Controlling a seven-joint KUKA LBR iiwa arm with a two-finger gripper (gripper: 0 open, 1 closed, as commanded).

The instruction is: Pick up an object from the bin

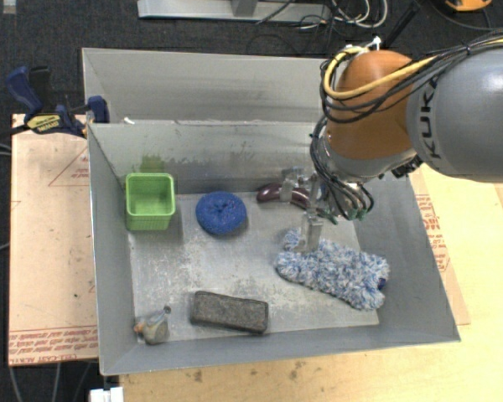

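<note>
The grey metal bin [113,249] has a scuffed, dull floor speckled with pale marks and sloping walls on all sides. Nearest the front wall, in the left corner, lies a small grey and orange lump [153,328], and just to its right a dark grey rectangular block [229,311] lies flat. Further in, on the right half of the floor, a fuzzy blue and white cloth [339,273] is bunched in a long heap. The gripper [308,236] points straight down at the cloth's left end and seems to touch the fabric there. Whether it is open or closed, or has any of the cloth in its grasp, cannot be made out. Behind the gripper, near the back wall, a dark purple rounded thing [271,193] lies partly hidden. Left of it sits a round blue scrubber [221,213], then a green square cup [150,200], upright. Beyond the bin's tall back wall, dark carpet [67,11] carries a tangle of cables [352,2].
</note>
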